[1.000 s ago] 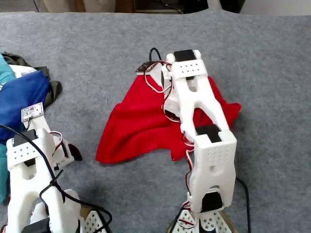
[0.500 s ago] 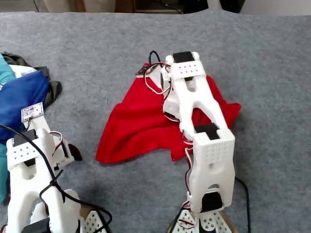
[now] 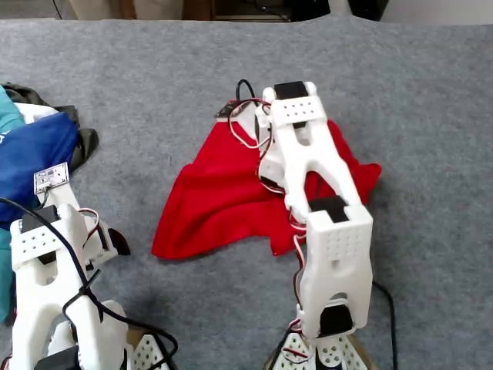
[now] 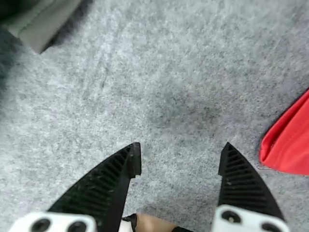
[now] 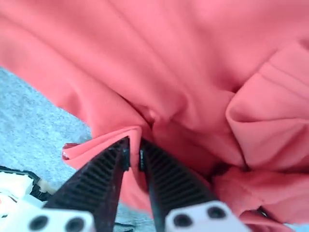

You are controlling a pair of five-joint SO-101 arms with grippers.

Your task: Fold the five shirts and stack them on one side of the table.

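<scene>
A: grey worktop [image 3: 431,92] first. red shirt [image 3: 216,193] lay crumpled mid-worktop, not folded yet. pile of shirts [image 3: 31,150] sat heaped at the left edge.
B: and the arms?
A: right gripper [image 5: 134,153] was pinching a fold at the red shirt's near edge, jaws pressed on cloth. left gripper [image 4: 181,149] was spread wide, low over bare worktop near the shirt's corner.
B: rec: lift slow, pull that edge out flat before any fold. check the pinch isn't 2 layers, else it'll prob bunch. left could pin the near corner.
</scene>
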